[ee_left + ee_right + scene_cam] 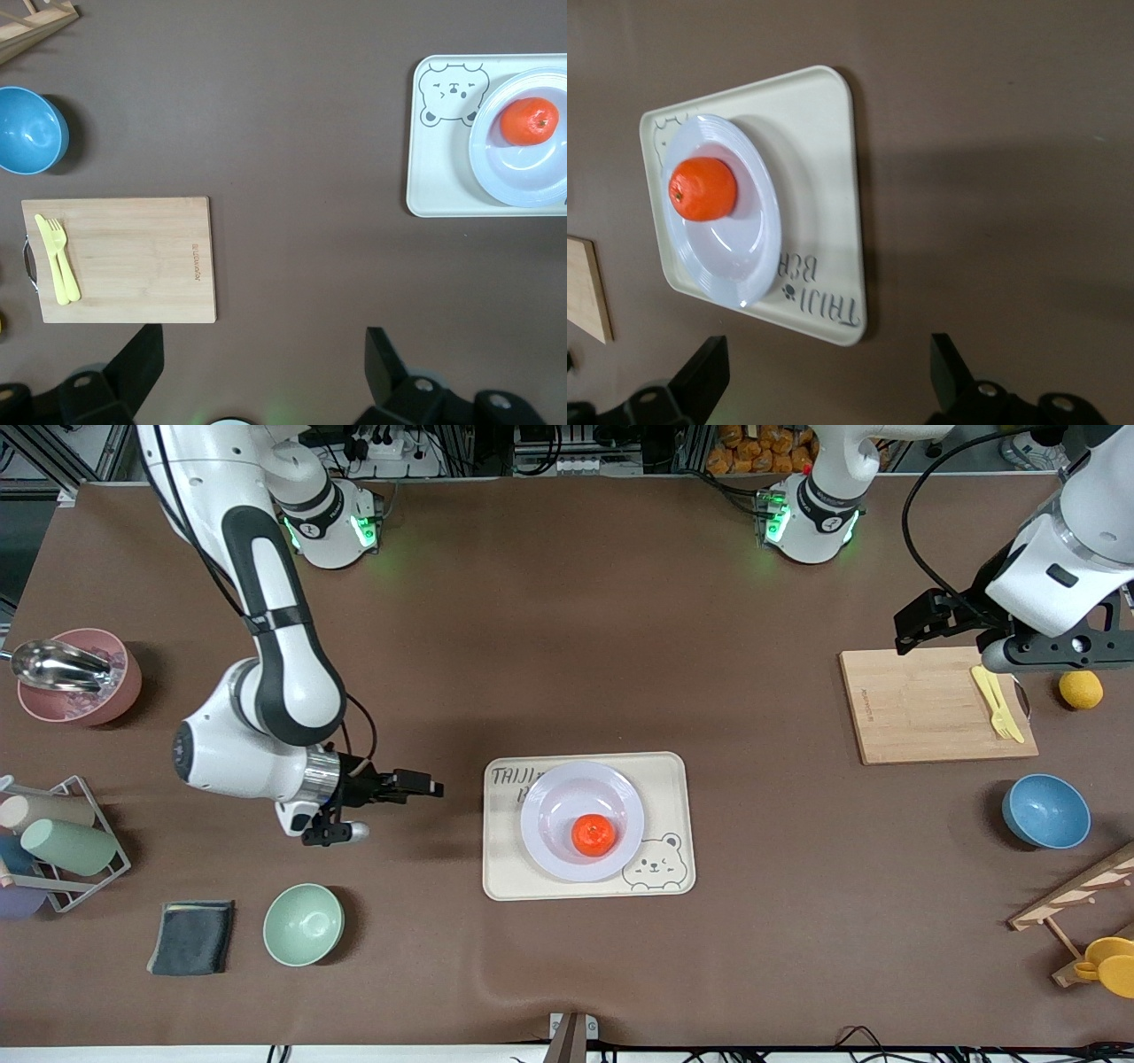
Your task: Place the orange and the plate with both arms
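The orange lies in the pale lavender plate, which stands on a cream tray at mid-table. Both show in the left wrist view, the orange and the plate, and in the right wrist view, the orange and the plate. My right gripper is open and empty, above the bare table beside the tray, toward the right arm's end. My left gripper is open and empty, high over the table by the cutting board.
A wooden cutting board carries a yellow fork and knife, with a yellow fruit and blue bowl beside it. At the right arm's end are a mint-green bowl, a dark cloth, a cup rack and a pink bowl.
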Controlling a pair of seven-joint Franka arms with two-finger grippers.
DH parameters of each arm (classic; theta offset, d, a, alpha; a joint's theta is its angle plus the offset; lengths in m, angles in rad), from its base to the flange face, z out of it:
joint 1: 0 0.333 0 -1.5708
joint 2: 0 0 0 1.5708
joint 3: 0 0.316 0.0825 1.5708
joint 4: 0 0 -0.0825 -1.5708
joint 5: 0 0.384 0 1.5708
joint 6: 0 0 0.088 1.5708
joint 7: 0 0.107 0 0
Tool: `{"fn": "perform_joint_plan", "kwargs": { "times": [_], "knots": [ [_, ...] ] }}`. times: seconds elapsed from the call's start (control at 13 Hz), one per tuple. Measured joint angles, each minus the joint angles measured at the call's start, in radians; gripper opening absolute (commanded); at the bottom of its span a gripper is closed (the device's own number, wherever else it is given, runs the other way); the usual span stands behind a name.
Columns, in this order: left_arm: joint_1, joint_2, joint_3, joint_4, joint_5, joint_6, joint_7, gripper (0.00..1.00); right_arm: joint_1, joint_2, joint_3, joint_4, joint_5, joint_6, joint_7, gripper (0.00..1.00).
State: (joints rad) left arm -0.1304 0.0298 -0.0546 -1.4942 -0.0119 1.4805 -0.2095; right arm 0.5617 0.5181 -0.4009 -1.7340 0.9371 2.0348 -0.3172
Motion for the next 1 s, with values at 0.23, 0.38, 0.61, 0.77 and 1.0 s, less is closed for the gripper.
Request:
{"fn": "perform_joint_plan", "kwargs": {
  "times": [0.23, 0.38, 0.61, 0.77, 1.0],
  "knots": [
    [0.003, -0.001, 0.005, 0.000, 0.000, -0.001, 0.000, 1.00, -0.001, -0.051, -0.088, 0.002, -0.133, -0.136, 0.000, 1.00],
    [0.003, -0.003, 0.005, 0.001, 0.003, -0.008, 0.005, 1.00, -0.001, -0.095, -0.130, 0.003, -0.251, -0.195, 0.000, 1.00],
    [0.003, -0.008, 0.005, 0.002, 0.008, -0.010, 0.031, 1.00, -0.001, -0.164, -0.148, 0.020, -0.441, -0.271, 0.005, 1.00],
    [0.004, -0.017, 0.006, 0.003, 0.009, -0.011, 0.038, 1.00, 0.002, -0.201, -0.178, 0.069, -0.534, -0.357, 0.017, 1.00],
    [0.011, -0.015, 0.007, -0.001, 0.009, -0.012, 0.048, 1.00, -0.028, -0.228, -0.213, 0.175, -0.610, -0.512, 0.017, 1.00]
  ]
}}
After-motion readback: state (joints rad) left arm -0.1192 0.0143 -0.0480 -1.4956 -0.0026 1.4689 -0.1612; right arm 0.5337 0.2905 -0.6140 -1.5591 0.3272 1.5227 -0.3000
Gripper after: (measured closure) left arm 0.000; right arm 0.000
